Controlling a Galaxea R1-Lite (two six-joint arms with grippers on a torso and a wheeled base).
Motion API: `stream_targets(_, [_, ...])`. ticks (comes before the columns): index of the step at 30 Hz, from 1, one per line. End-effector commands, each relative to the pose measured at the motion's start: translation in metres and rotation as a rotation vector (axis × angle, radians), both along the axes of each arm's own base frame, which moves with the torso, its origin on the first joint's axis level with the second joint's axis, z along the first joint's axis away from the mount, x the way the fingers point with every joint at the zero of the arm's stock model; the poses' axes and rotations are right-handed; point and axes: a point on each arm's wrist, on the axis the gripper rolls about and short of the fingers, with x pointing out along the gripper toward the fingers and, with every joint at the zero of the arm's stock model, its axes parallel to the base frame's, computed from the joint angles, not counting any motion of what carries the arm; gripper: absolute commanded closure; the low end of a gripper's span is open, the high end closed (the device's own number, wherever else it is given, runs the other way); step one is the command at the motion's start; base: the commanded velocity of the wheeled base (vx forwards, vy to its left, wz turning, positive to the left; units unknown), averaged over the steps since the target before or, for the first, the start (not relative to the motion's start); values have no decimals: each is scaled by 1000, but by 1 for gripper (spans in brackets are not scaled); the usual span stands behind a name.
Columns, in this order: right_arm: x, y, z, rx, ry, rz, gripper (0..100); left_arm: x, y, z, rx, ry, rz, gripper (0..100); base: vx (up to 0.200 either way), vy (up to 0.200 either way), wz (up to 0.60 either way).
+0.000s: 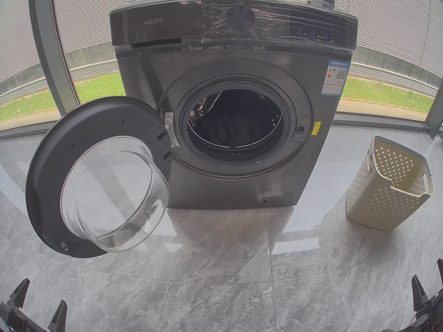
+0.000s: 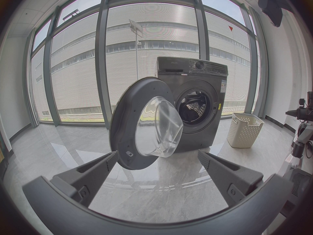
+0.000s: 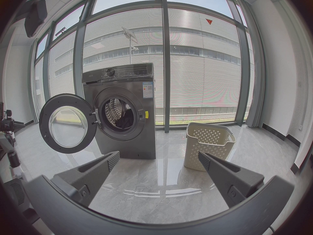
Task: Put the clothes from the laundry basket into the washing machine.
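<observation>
basket (image 1: 392, 187) looks empty, clothes (image 1: 233, 130) in drum (image 1: 203, 108), left gripper (image 2: 157, 153) and right gripper (image 3: 158, 154) spread, unladen; i judge shutting door (image 1: 50, 176) next.

Grey marble floor (image 1: 221, 277) meets tall windows (image 1: 383, 33) facing a grass strip (image 1: 387, 95).

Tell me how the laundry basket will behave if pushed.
The laundry basket looks like thin perforated plastic with nothing visible inside, so probably light. On the glossy floor it would likely slide; pushed near its rim it might tip.
</observation>
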Motion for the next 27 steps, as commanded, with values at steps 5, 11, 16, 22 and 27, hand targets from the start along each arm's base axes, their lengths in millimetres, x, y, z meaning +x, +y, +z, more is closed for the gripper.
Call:
stream_targets(5, [0, 0, -5, 0, 6, -1, 0, 0, 0, -5, 3, 5, -1, 0, 0, 0, 0])
stream_targets(11, [0, 0, -5, 0, 6, -1, 0, 0, 0, -5, 8, 4, -3, 0, 0, 167, 0])
stream_targets(16, [0, 0, -5, 2, 6, -1, 0, 0, 0, -5, 11, 4, -3, 0, 0, 160, 0])
stream_targets(22, [0, 0, -5, 2, 6, -6, 0, 0, 0, -5, 11, 4, -3, 0, 0, 0, 0])
stream_targets(27, [0, 0, -5, 3, 6, -12, 0, 0, 0, -5, 14, 4, -3, 0, 0, 0, 120])
